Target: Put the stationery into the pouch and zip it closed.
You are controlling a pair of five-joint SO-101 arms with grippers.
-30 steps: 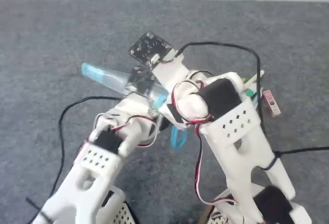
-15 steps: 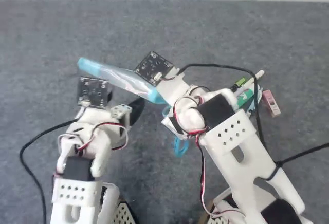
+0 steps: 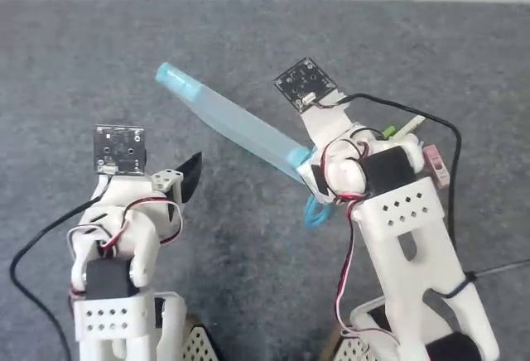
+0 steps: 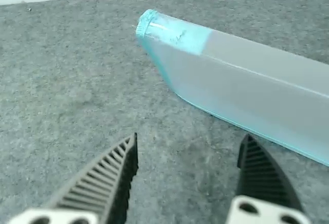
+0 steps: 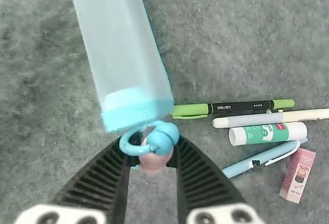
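A long translucent blue pouch [image 3: 236,122] slants across the middle of the table, and my right gripper [image 5: 152,152] is shut on the pink charm and blue ring [image 5: 154,144] at its near end. In the right wrist view the pouch [image 5: 121,49] stretches away from the fingers. My left gripper [image 4: 187,154] stands open and holds nothing, a short way off the pouch's far end [image 4: 154,26]. Beside the right arm lie a green pen [image 5: 231,107], a white pen [image 5: 272,117], a glue stick [image 5: 267,133], a blue pen [image 5: 259,157] and a pink eraser [image 5: 297,175].
Grey carpet-like cloth [image 3: 99,63] covers the table. The stationery [image 3: 410,125] sits at the right, partly behind the right arm, with the eraser [image 3: 436,166] nearest the edge. Black cables [image 3: 447,154] trail from both arms.
My left gripper has come off the pouch and pulled back toward the front left. The right arm has swung to the right with the pouch's end, and the pouch now stretches out straight.
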